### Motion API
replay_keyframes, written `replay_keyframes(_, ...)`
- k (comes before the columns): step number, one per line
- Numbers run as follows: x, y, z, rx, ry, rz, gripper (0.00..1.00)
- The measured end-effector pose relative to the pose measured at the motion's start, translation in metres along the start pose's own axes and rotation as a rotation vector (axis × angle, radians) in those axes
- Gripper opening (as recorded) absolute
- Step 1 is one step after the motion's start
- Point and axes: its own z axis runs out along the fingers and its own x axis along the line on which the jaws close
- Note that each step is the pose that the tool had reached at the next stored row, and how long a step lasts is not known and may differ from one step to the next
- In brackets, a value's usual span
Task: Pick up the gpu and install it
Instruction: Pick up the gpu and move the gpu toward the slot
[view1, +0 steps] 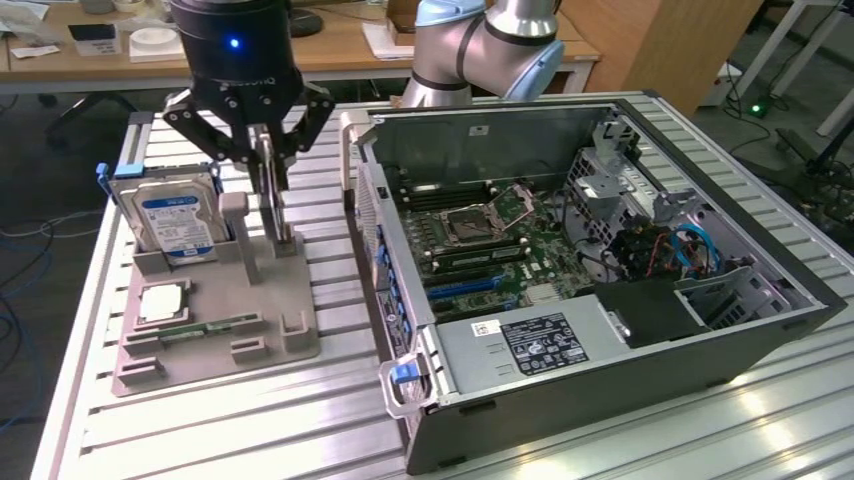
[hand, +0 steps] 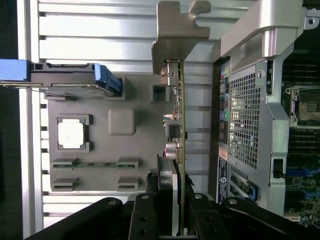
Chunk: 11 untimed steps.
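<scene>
The thin, flat gpu card with the silvery bracket (view1: 279, 215) stands on edge in the grey plastic parts tray (view1: 200, 350), beside the silver hard drive (view1: 171, 215). The black gripper (view1: 271, 160) is clamped on its top edge. With such a skinny pinch, I reckon it could twist or snag in its slot.

gpu (view1: 278, 215) upright on holder (view1: 267, 305), hard drive (view1: 174, 215) on the exterior view's left, computer case (view1: 601, 400) opposite

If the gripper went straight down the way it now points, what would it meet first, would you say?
The gripper points down with its fingers closed on the upright gpu. Pushing on would press that card into the grey holder tray directly beneath, as far as depth shows.
</scene>
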Motion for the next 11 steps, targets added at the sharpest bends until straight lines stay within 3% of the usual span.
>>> replay_keyframes(11,0.0,0.0003,-0.0136,0.0,-0.0001,0.0,0.28)
